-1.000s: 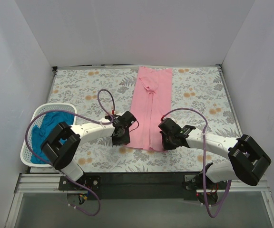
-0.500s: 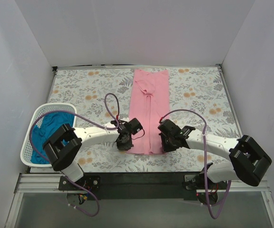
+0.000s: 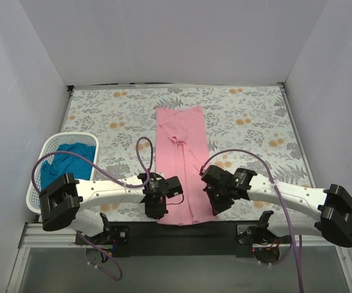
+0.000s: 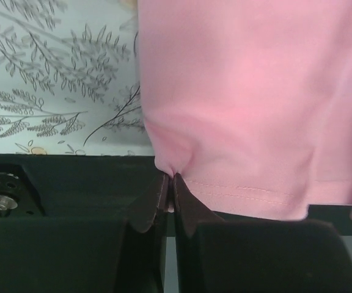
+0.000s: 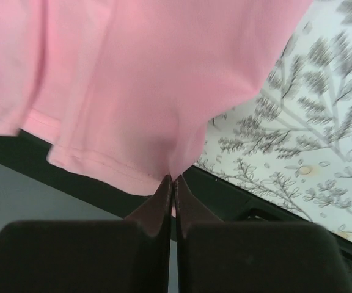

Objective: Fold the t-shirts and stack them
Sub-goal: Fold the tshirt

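Note:
The light pink t-shirt [image 3: 181, 160] lies as a long narrow strip down the middle of the floral table, its hem hanging past the near edge. My left gripper [image 3: 155, 210] is shut on the hem's left corner [image 4: 167, 166]. My right gripper [image 3: 215, 206] is shut on the hem's right corner [image 5: 177, 165]. The pink cloth fills part of both wrist views [image 4: 249, 91] [image 5: 145, 73]. The teal-blue t-shirt [image 3: 63, 166] lies bunched inside the basket at the left.
The white lattice basket [image 3: 43, 150] stands at the table's left edge. The black frame rail [image 3: 182, 231] runs along the near edge under the hem. White walls close in the table on three sides.
Both grippers have pulled the pink shirt's hem toward the near edge. The whole shirt slid nearer and a little left, off the back edge; its hem now overhangs the rail.

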`<state>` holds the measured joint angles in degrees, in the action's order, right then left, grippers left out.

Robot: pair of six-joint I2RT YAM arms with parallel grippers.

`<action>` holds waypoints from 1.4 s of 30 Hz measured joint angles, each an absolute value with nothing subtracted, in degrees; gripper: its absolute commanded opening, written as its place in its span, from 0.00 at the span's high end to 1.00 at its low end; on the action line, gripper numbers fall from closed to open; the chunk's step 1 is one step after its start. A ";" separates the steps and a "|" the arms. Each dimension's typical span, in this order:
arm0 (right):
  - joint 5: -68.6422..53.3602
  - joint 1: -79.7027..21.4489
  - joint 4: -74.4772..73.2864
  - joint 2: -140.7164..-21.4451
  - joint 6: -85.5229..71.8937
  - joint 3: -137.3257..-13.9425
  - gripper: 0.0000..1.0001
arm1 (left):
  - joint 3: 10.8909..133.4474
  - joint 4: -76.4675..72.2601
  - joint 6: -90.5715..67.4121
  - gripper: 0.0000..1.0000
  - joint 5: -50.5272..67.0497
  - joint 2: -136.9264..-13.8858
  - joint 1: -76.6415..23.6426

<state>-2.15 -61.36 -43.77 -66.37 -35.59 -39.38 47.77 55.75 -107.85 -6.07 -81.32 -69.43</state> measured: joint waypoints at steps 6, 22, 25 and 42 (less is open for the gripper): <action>2.24 -53.28 -46.02 -71.40 -29.28 -52.60 0.99 | 54.00 54.76 -103.11 1.00 -9.34 -81.34 -59.24; 5.61 -35.29 -46.50 -90.78 -10.68 -80.07 0.99 | 66.22 42.92 -87.50 1.00 -17.19 -87.42 -38.52; 5.56 -33.91 -46.61 -93.95 -8.93 -83.53 0.99 | 68.40 41.23 -85.32 1.00 -17.21 -89.95 -36.75; 2.57 -27.33 -44.80 -104.79 -4.25 -92.16 0.99 | 76.90 34.81 -80.27 1.00 -16.86 -101.80 -31.59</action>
